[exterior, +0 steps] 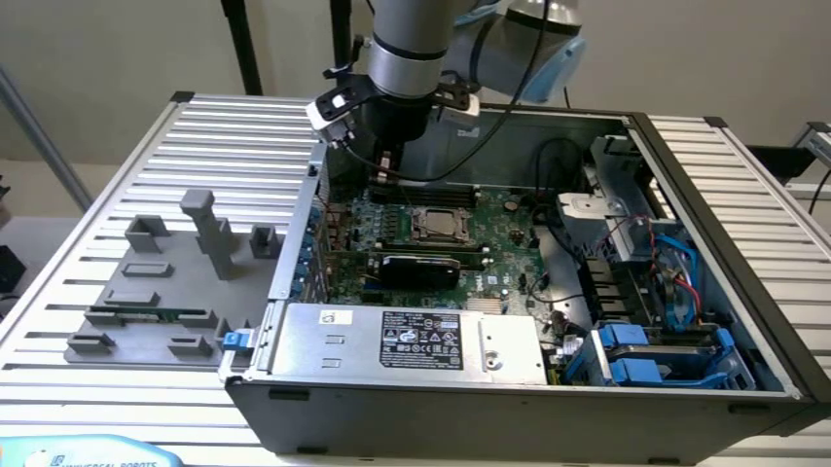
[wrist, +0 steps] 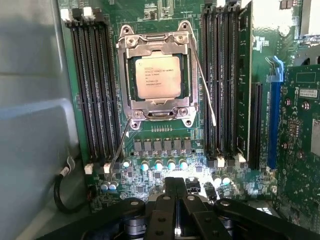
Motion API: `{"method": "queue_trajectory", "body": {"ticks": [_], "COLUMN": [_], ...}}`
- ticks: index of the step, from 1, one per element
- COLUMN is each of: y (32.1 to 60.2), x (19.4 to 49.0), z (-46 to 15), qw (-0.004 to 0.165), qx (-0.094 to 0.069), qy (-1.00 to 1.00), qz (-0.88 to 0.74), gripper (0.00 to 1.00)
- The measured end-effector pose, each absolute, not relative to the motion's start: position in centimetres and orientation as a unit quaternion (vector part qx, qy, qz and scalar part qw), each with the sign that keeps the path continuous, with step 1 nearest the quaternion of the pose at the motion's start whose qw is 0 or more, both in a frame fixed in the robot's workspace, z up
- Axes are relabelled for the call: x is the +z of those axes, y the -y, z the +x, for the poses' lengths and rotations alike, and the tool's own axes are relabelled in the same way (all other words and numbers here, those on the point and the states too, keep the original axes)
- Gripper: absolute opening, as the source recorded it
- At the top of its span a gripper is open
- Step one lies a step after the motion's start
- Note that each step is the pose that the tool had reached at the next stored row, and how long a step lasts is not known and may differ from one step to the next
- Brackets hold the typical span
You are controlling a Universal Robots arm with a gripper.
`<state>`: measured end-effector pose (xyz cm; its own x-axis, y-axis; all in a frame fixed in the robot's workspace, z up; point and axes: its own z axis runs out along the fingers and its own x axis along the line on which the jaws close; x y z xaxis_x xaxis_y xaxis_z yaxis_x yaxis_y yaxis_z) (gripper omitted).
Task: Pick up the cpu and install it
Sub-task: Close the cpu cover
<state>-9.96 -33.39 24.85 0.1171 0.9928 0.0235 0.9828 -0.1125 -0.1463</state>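
Table [exterior: 78,224]: beside the case [exterior: 520,413], on the exterior view's left. It carries about eight grey fixture blocks [exterior: 208,232], and one green memory stick [exterior: 150,315] lies in the long one.
Gripper [exterior: 385,167]: inside the case, at its far corner on the exterior view's left and just beyond the socket [wrist: 125,75]. Fingers are drawn together with nothing between them.
Cpu [wrist: 158,76]: one, lying flat and square in the socket at mid-case, silver top up.
Levers [wrist: 205,85]: two wire ones, one on each side of the socket. Both stand off the frame, so you should judge them unlatched.
Step, judged: cpu is placed and released. Check that all four edges sit level inside the frame. Keep the gripper off the levers and slots.
Memory slots [wrist: 92,90]: four dark ones on one side of the socket. The count on the other side is also four.
Blue caddies [exterior: 626,337]: two, at the case's end on the exterior view's right.
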Motion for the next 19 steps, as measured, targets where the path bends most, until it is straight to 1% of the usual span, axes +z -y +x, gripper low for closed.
{"method": "queue_trajectory", "body": {"ticks": [19], "y": [33.39], "x": [24.5], "z": [-10.0], "qw": [0.07], "qx": [0.033], "qy": [0.561], "qz": [-0.824], "gripper": [0.11]}}
